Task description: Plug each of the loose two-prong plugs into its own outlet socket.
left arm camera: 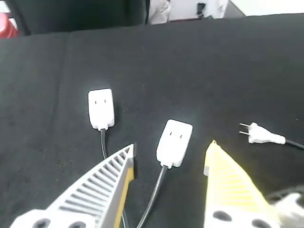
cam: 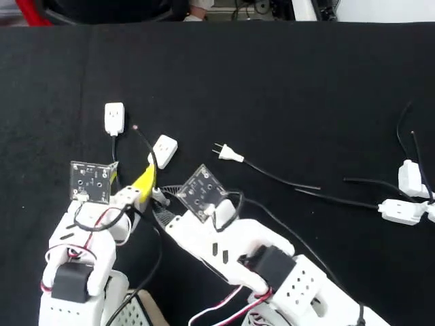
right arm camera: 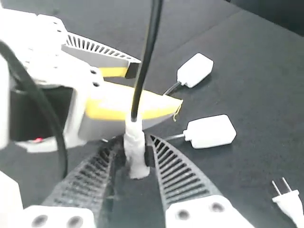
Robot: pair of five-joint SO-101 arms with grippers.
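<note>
Right gripper [right arm camera: 134,142], low centre in the high view, pinches a white plug [right arm camera: 136,161] by its moulded body (probably light, rigid, smooth; the black cord [right arm camera: 145,57] looks springy and may tug). Left gripper [left arm camera: 171,148] gapes wide, empty, just short of a white socket [left arm camera: 175,137]. Mid-frame lies another two-prong plug [cam: 230,155]: best gripped by the body, not its thin prongs [cam: 217,150].

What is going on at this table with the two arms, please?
The right end effector is shut on a white plug whose black cord rises from it. The left end effector is open, with the nearer outlet socket ahead, in line with the gap between its fingers. A second socket and another loose plug lie untouched on the black table; both sockets are empty.
</note>
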